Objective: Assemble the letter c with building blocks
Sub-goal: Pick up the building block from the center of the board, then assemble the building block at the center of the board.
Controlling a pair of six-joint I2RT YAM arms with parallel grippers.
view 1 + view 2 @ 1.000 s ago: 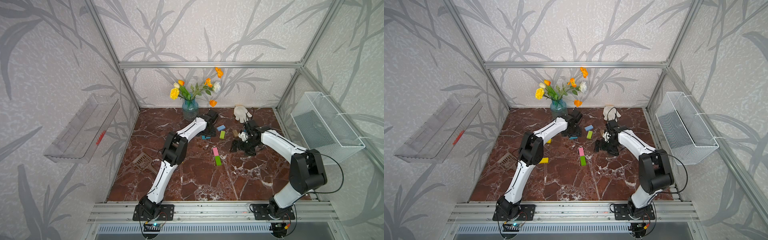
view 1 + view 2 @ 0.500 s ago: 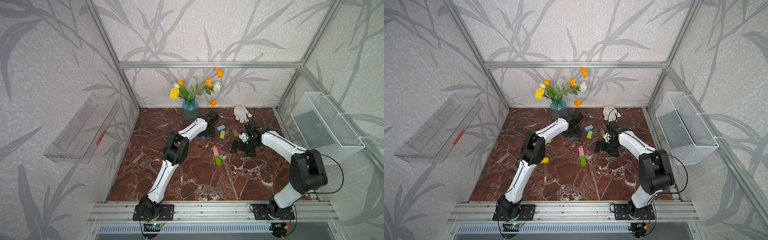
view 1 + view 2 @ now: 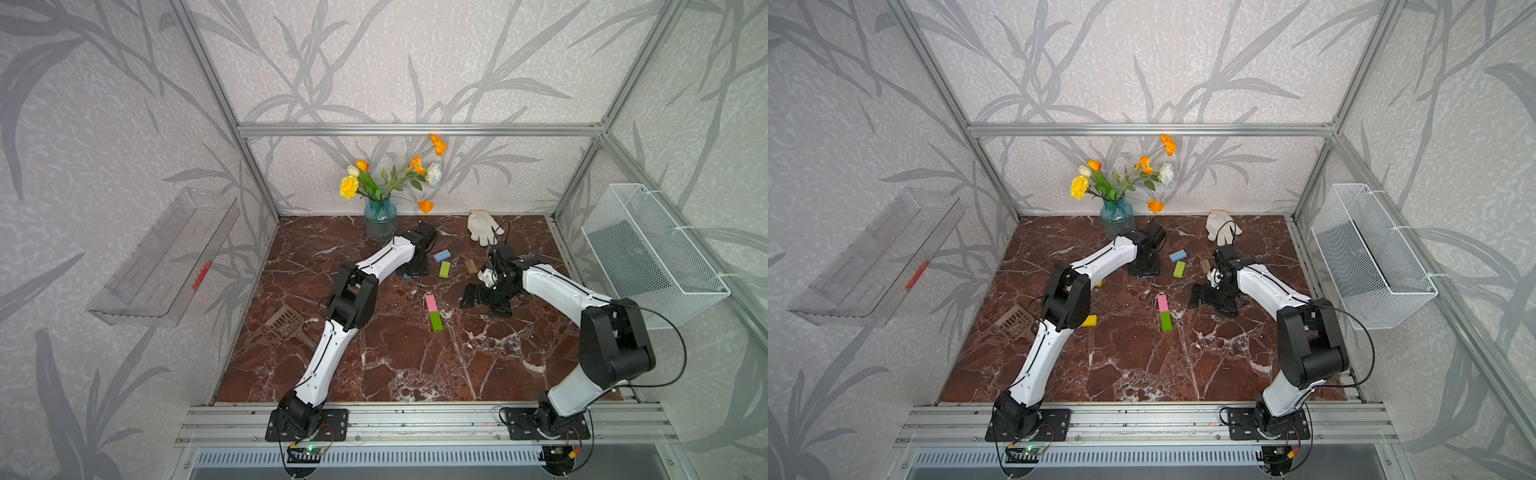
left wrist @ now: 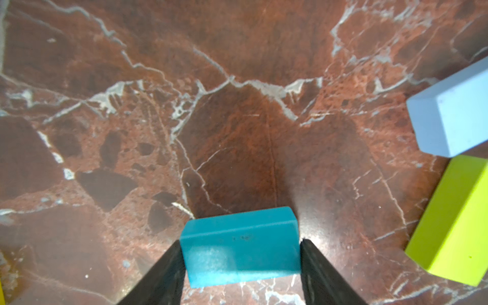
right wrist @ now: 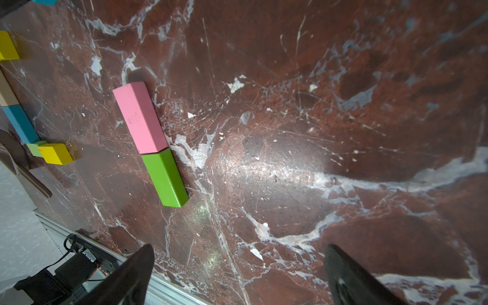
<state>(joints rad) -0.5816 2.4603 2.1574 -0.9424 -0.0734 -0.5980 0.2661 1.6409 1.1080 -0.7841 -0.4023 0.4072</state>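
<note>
Teal block (image 4: 237,253) flat on the counter (image 4: 237,118) near the vase (image 3: 380,224), its long axis running from jaw to jaw. The left gripper (image 4: 240,239) has its jaws set against both short ends. Pink block (image 3: 431,302) and green block (image 3: 436,321), laid end to end, lie nearer the robot's side, apart from the letter c (image 3: 1164,311) taking shape at the left. Right gripper (image 5: 239,247) hovers beside that pair, jaws spread and empty.
</note>
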